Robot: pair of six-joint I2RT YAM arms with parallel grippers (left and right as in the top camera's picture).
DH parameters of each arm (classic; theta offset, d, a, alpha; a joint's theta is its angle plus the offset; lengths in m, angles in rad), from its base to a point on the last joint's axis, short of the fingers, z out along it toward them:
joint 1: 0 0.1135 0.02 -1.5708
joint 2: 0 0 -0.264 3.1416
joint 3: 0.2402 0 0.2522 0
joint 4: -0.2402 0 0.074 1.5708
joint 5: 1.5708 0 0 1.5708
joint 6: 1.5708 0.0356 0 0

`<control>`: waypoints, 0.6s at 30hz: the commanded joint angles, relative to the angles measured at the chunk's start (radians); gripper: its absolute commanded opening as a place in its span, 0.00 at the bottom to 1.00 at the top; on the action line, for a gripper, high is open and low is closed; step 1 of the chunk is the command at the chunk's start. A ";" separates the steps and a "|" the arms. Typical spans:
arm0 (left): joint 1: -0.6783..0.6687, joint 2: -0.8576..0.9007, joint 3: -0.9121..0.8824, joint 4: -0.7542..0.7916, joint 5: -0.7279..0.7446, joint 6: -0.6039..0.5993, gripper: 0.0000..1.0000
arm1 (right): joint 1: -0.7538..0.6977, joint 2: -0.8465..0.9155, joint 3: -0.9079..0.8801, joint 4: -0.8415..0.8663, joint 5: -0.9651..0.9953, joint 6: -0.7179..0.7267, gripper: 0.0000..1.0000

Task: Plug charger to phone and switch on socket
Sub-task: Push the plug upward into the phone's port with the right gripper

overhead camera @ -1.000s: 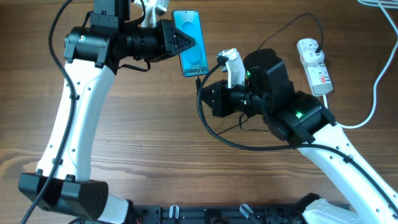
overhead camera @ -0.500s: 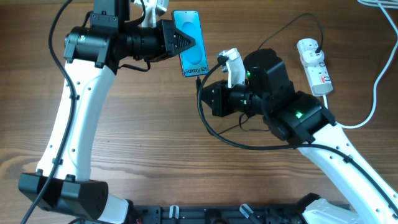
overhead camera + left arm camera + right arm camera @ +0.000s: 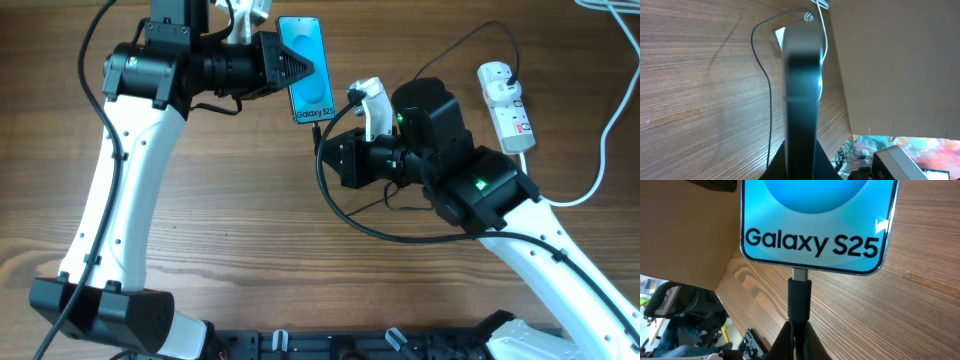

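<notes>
My left gripper (image 3: 292, 68) is shut on the phone (image 3: 306, 68), lit cyan-blue with "Galaxy S25" text, holding it above the table; the left wrist view shows the phone's dark edge (image 3: 801, 90) between my fingers. My right gripper (image 3: 326, 150) is shut on the charger's black plug (image 3: 799, 300), whose metal tip meets the phone's bottom edge (image 3: 815, 225). How far the tip is in I cannot tell. The thin black cable (image 3: 345, 215) loops under my right arm toward the white socket (image 3: 505, 105) at the far right.
A thick white cord (image 3: 603, 150) runs from the socket along the right edge. The wooden table (image 3: 250, 240) spreads below both arms. A brown wall (image 3: 890, 65) stands beyond the table's far edge.
My right arm has not moved. The left arm and phone have not moved.
</notes>
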 commanded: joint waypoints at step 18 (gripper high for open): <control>-0.005 0.001 0.004 0.007 0.023 0.024 0.04 | 0.002 0.020 0.016 -0.005 -0.006 0.009 0.04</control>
